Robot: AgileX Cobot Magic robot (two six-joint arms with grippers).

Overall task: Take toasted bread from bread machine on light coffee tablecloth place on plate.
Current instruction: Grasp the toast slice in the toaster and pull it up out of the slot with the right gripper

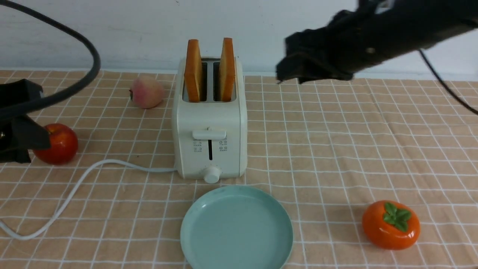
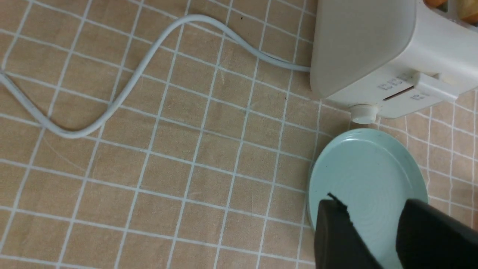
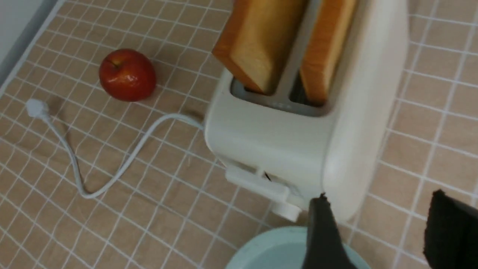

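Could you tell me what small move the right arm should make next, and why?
Probably swing the right gripper left and down until it straddles the right slice. That slice and the left slice stand in the toaster, the plate is empty, and the gripper hangs open, raised beside the toaster, holding nothing.

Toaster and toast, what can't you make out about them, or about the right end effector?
- Toasted bread: lower halves hidden inside the bread machine slots, front and right wrist views.
- Panel markings: too small to read, front view.
- Right end effector: dark blur in front view; cut off by the edge in right wrist view.
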